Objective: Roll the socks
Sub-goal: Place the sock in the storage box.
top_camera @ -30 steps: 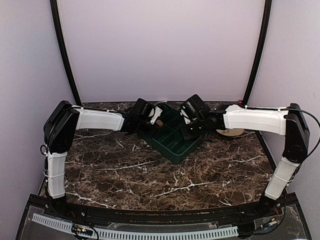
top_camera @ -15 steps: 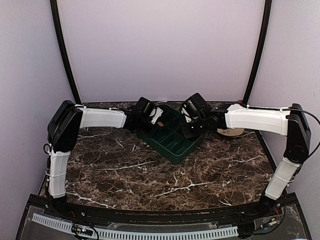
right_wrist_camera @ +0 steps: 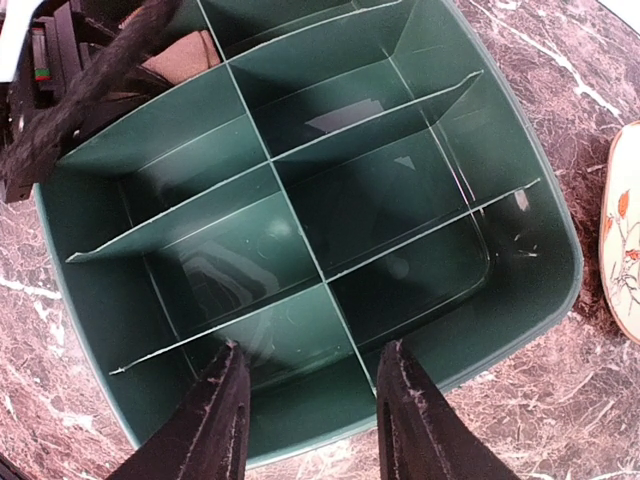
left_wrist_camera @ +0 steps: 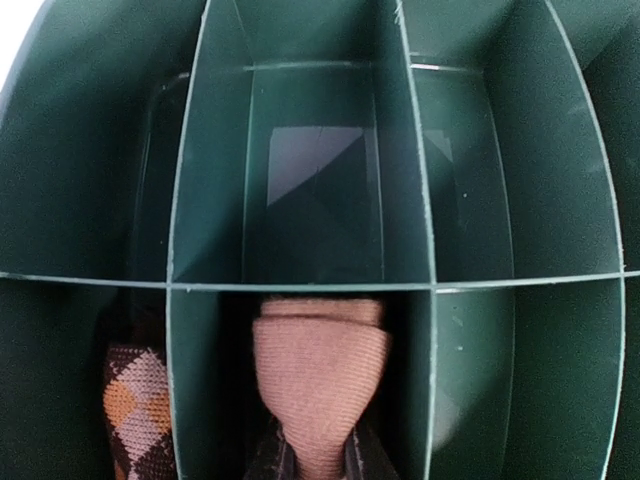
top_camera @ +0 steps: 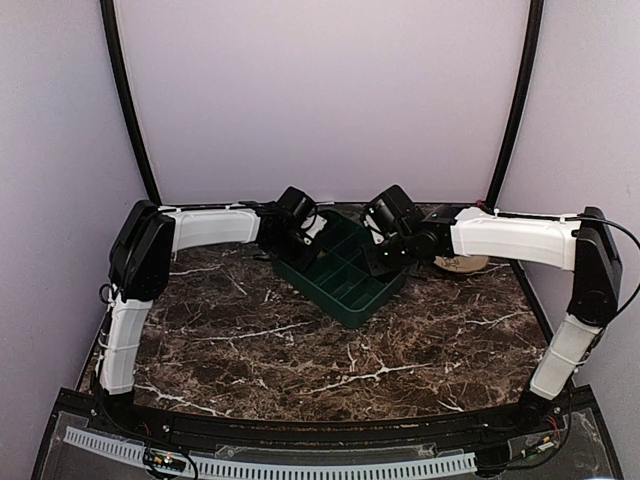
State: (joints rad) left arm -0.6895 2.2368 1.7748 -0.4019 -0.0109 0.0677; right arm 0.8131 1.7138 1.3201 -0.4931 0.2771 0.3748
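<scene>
In the left wrist view a rolled plain tan sock (left_wrist_camera: 318,370) sits in a compartment of the green tray (left_wrist_camera: 500,180). My left gripper (left_wrist_camera: 318,458) is shut on its narrow end. The argyle sock (left_wrist_camera: 135,410) lies in the compartment just to the left, partly cut off by the divider. From above, the left gripper (top_camera: 297,228) is at the tray's (top_camera: 350,300) back left corner. My right gripper (right_wrist_camera: 312,350) stands open over the tray's (right_wrist_camera: 520,310) right wall with nothing between its fingers. The tan sock (right_wrist_camera: 185,55) shows at the top left of the right wrist view.
A cream plate with an orange pattern (top_camera: 462,264) lies on the marble table right of the tray, also seen as the plate (right_wrist_camera: 622,240) in the right wrist view. The tray's other compartments hold nothing. Both forearms reach across the table's far half.
The left arm has lowered its gripper a little over the tray's back left compartments. The right arm has hardly moved.
</scene>
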